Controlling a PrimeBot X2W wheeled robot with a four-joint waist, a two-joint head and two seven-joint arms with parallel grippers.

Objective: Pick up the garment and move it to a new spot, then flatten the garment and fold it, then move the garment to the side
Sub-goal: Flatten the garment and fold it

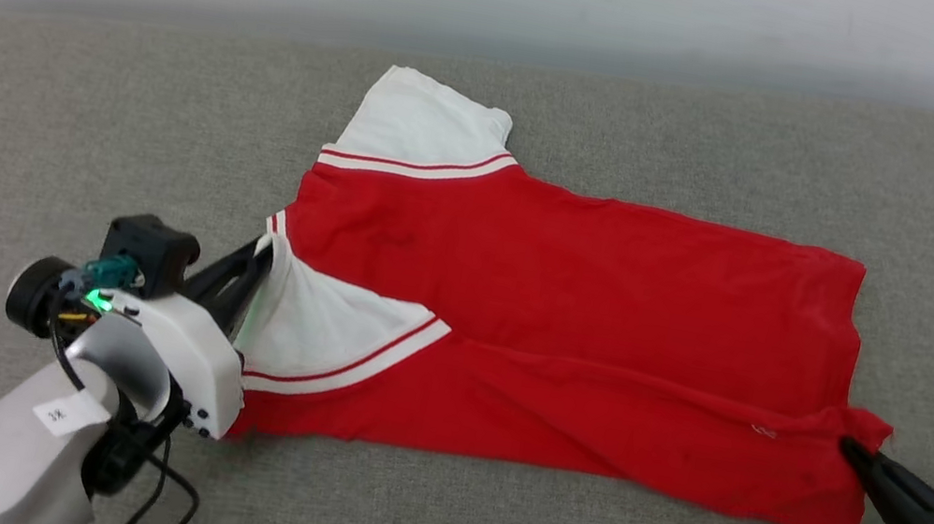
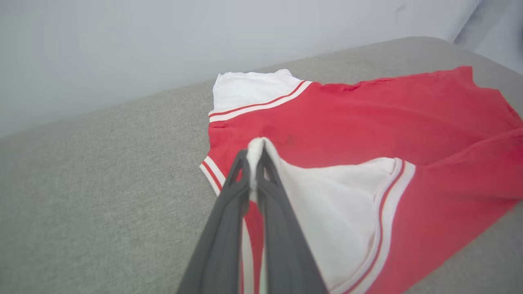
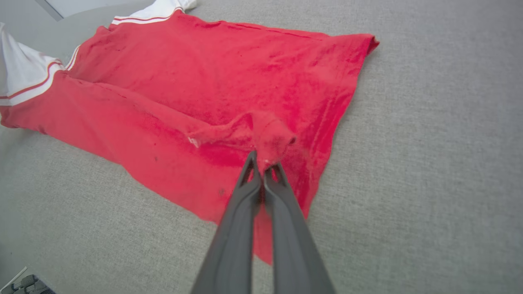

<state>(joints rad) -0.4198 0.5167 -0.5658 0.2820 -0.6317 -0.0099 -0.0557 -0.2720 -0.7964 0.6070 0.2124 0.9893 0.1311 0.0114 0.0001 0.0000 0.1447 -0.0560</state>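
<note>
Red T-shirt [image 1: 579,271], flat on grey cushion [image 1: 27,113], near half apparently folded over: your left gripper [image 1: 265,252] clamps its white sleeve [image 1: 323,328], your right gripper [image 1: 847,445] its hem corner [image 1: 871,426]; folding and side placement remain.

There is one garment [image 1: 575,299], a red shirt. It has two white sleeves. The near sleeve [image 1: 315,322] is right at the tip of the left tool [image 1: 266,255], and the far sleeve [image 1: 429,123] is farther out past it. There are two tools, the left tool and the right tool [image 1: 851,450]. Each tool has two dark fingers [image 2: 229,196]. There is one grey cushion [image 1: 73,120] under both tools.
</note>
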